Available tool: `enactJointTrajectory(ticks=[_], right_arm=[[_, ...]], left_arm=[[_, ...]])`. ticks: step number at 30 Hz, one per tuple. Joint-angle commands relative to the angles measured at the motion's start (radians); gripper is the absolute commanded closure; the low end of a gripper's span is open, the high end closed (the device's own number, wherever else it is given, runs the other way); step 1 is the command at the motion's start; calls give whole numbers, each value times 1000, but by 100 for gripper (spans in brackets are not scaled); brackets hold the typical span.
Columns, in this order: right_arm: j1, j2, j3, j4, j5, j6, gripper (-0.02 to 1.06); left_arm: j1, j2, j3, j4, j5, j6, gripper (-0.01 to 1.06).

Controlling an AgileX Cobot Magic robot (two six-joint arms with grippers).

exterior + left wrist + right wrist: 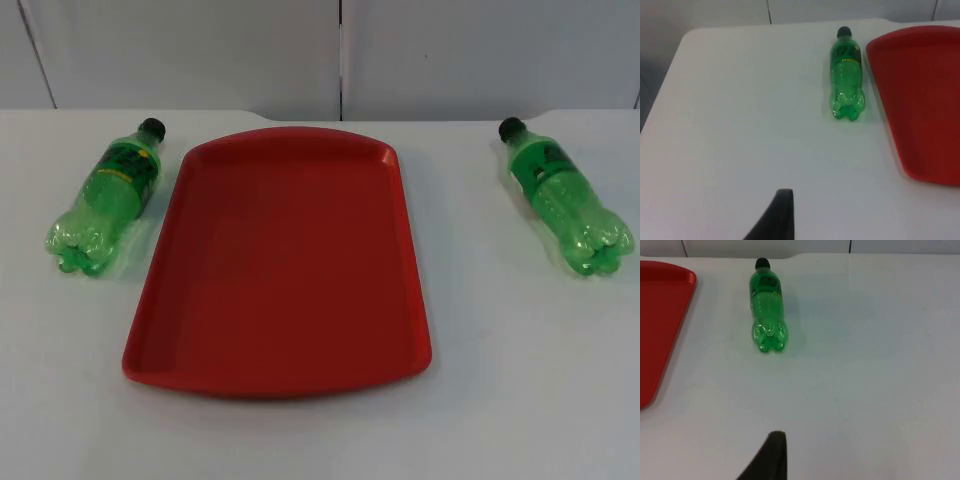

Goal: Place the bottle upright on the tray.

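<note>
A red tray (285, 260) lies in the middle of the white table, with nothing on it. Two green bottles with black caps lie on their sides, caps toward the wall. One bottle (105, 195) is just left of the tray, the other bottle (565, 200) well to its right. In the left wrist view my left gripper (781, 217) hangs over bare table, far short of the left bottle (846, 75) and the tray (920, 100). In the right wrist view my right gripper (771, 455) is likewise far back from the right bottle (767, 305) and the tray (660, 315).
The grey partition wall (340, 50) closes the table at the back. The table's left edge (670, 75) runs not far from the left bottle. White table surrounds the tray on all sides.
</note>
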Motion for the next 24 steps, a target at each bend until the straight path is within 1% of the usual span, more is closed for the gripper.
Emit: enactJointTrajectory(ticks=[1, 9, 11, 13, 20, 24], right_arm=[[-7, -4, 1, 1, -5, -6, -1], [-7, -4, 1, 1, -5, -6, -1], [-7, -4, 1, 1, -5, -6, -1], [-7, -4, 1, 1, -5, -6, -1], [-7, -4, 1, 1, -5, -6, -1], [-7, -4, 1, 1, -5, -6, -1]], left_arm=[[2, 13, -16, -18, -10, 0, 0], [2, 102, -17, -54, -56, 0, 0], [2, 111, -17, -57, -63, 0, 0], [2, 129, -17, -63, -90, 0, 0], [2, 180, -17, -67, -122, 0, 0], [2, 237, -17, -69, -178, 0, 0]])
